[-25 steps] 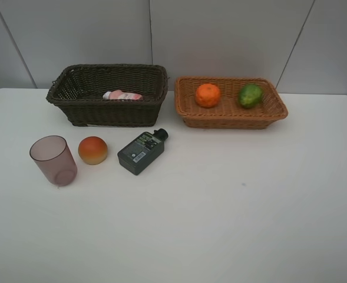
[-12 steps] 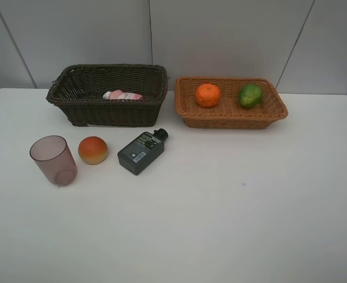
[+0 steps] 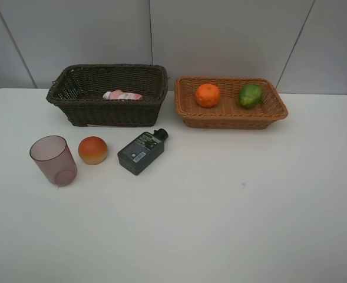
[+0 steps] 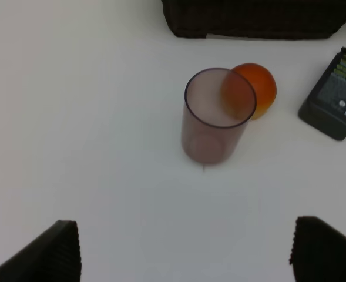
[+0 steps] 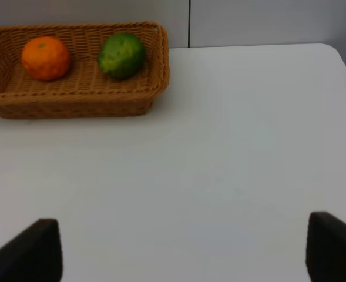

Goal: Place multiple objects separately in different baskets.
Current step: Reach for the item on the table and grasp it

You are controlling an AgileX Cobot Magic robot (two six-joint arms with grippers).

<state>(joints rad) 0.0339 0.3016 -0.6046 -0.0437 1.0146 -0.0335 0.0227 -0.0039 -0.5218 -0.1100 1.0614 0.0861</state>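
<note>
The dark brown basket (image 3: 79, 103) at the back left holds the pink white-capped bottle (image 3: 121, 95). The light tan basket (image 3: 232, 115) to its right holds the orange (image 3: 207, 95) and the green fruit (image 3: 250, 95). On the table in front stand the mauve cup (image 3: 53, 160), the peach-like fruit (image 3: 93, 150) and the dark grey bottle (image 3: 141, 152). Neither arm shows in the high view. My left gripper (image 4: 184, 249) is open above the table, short of the cup (image 4: 215, 120). My right gripper (image 5: 184, 249) is open over bare table, well short of the tan basket (image 5: 73, 100).
A grey panelled wall rises behind the baskets. The white table (image 3: 232, 218) stretches wide in front and to the right. A small dark speck (image 3: 243, 184) lies on it right of centre.
</note>
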